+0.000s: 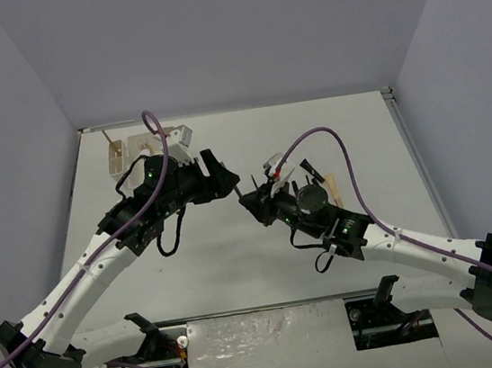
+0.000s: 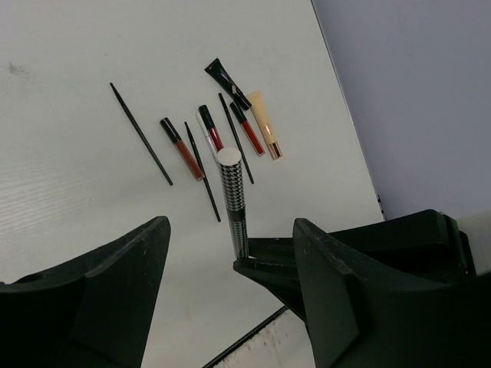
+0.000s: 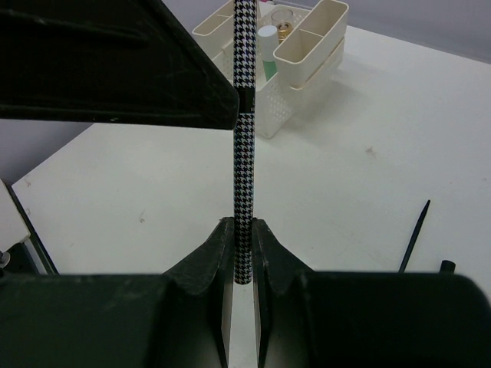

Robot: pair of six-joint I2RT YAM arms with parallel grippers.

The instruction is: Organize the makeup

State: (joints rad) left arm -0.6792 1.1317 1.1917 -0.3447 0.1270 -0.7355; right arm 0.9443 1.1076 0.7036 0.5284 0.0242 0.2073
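Clearly, both wrist views: right end effector (image 3: 244,227) gripping houndstooth tube (image 3: 244,165), left one (image 2: 230,226) unclenched.

Centre: stick (image 2: 233,201), black-and-white houndstooth with a pale end. Behind: pencils (image 2: 141,134) black; vials (image 2: 182,149) red, black-capped; squeeze tube (image 2: 265,126) tan. Table (image 2: 69,176) white; box (image 3: 307,73) cream; wall (image 2: 414,92) grey-violet.

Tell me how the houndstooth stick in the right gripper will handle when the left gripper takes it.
Probably stiff: the houndstooth stick stands straight from the right gripper, no sag. Its round, smooth-looking body may slip or twist in the left gripper, so grip squarely. Laid on the table, it would likely roll.
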